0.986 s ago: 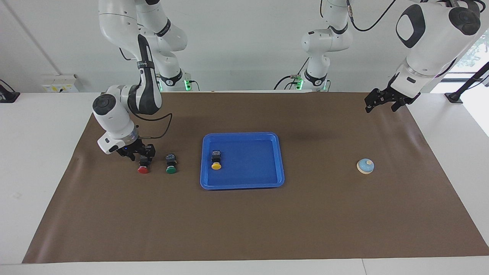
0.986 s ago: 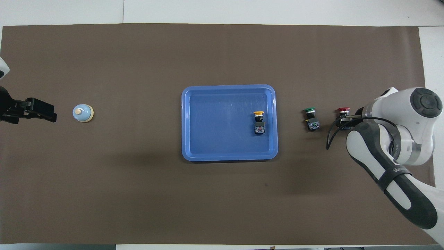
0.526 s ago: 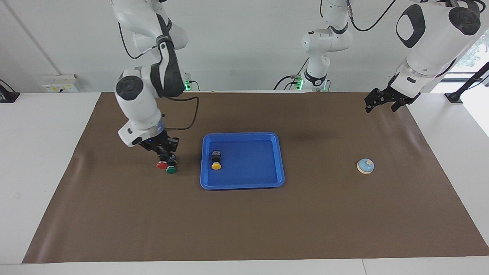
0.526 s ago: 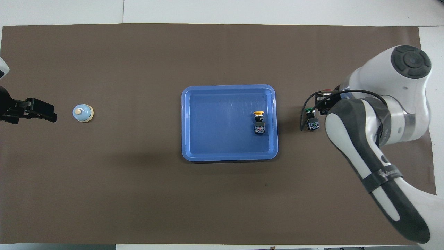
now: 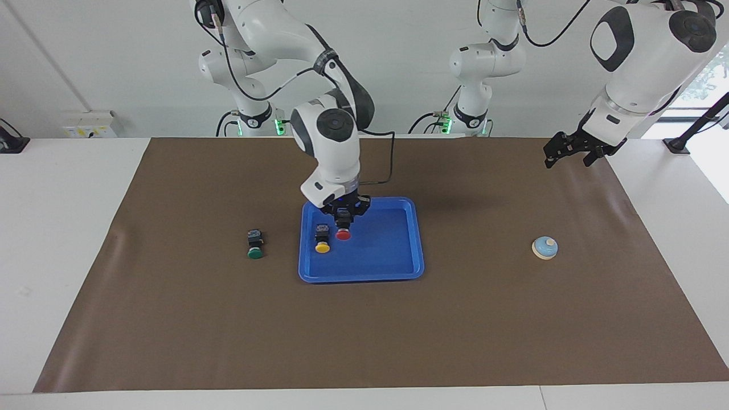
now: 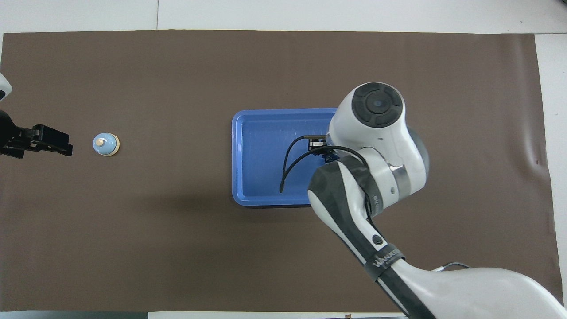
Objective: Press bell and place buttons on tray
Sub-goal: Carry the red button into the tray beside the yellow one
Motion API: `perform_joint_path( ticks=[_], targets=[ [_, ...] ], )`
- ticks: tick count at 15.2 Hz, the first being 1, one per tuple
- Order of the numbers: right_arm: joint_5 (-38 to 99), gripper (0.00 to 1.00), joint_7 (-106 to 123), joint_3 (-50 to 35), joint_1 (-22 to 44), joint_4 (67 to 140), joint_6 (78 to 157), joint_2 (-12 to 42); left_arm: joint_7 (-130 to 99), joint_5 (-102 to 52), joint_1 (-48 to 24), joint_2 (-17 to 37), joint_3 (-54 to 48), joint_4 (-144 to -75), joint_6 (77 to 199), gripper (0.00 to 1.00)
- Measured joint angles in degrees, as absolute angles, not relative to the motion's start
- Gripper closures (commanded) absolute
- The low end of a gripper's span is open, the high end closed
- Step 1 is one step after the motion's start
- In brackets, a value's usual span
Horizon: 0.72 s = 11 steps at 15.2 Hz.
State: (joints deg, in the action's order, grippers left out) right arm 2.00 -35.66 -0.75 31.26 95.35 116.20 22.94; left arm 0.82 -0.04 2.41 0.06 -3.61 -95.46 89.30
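Your right end effector (image 5: 343, 219), clamped on the red button (image 5: 343, 234), has carried it over the tray (image 5: 393, 267) beside the yellow button (image 5: 322, 246); release next. Left end effector (image 5: 569, 149) waits open.

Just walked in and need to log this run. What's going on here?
The right gripper is shut on the red-capped push button, holding it over the bright blue plastic tray. The yellow-capped push button already lies in the tray. The green-capped push button sits on the brown mat, toward the right arm's end. The left gripper waits open, raised at its own end of the table, where the light blue call bell sits.
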Motion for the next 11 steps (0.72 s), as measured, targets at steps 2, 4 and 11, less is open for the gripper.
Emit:
perform_joint_path(
  ticks=[2,4,11],
  targets=[
    [2.0,1.0,-35.8,-0.7,32.0,94.7,118.1,25.6,0.8,0.0,2.4,0.1,-3.6,-95.5,89.3,0.0],
    [2.0,1.0,-35.8,-0.4,31.9,94.8,119.1,26.9,0.8,0.0,2.4,0.1,-3.6,-95.5,89.3,0.0],
    [2.0,0.0,-35.9,0.1,31.8,97.6,121.5,26.9,0.8,0.0,2.4,0.1,-3.6,-95.5,89.3,0.0]
  ],
)
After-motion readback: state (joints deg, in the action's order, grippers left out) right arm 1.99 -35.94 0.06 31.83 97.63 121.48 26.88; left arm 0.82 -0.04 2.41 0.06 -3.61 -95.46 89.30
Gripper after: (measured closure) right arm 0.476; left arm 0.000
